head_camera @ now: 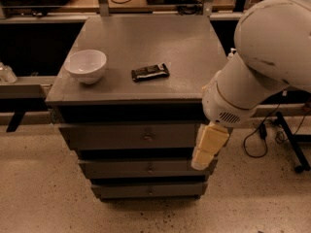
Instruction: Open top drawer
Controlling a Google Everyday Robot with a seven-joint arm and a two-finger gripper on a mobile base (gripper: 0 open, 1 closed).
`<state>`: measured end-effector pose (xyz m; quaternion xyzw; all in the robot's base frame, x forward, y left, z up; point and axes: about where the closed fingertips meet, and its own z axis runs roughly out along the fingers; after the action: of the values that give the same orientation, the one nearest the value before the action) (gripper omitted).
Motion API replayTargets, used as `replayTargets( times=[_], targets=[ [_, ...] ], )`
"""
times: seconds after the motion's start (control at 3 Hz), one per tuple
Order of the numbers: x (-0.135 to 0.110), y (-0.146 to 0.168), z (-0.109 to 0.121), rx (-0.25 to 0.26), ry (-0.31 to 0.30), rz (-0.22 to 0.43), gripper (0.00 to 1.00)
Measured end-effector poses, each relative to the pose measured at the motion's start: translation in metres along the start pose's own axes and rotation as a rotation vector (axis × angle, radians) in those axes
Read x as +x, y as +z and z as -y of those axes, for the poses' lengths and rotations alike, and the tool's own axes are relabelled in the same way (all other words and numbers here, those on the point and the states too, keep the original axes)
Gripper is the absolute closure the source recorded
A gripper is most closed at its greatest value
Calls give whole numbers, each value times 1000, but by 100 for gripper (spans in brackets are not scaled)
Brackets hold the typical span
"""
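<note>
Top drawer [112, 136]: closed flush; you've opened nothing yet.
Gripper [208, 148]: at its 3 o'clock end; grip state can't be told.
Left: reach knob [148, 136], pull.

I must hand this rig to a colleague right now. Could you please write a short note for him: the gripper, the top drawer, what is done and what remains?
The gripper hangs in front of the right end of the drawer fronts, to the right of the knob and lower, not on it.
The top drawer is shut.
On the cabinet top stand a white bowl and a dark wrapped bar; neither is part of the job.
Done: nothing on the drawer yet.
Left: bring the gripper to the knob, grasp it, pull the drawer out.
</note>
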<state>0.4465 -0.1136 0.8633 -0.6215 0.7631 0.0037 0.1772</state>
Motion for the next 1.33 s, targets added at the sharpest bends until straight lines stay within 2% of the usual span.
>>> replayTargets(
  times=[0.33,0.67,1.0,1.33],
  targets=[
    [1,1,0,1,1,-1,0],
    [3,31,-2,-37,-87,-10,0],
    [13,77,-8,-72,-199,20,0],
    [18,114,-6,-54,-294,101,0]
  ],
)
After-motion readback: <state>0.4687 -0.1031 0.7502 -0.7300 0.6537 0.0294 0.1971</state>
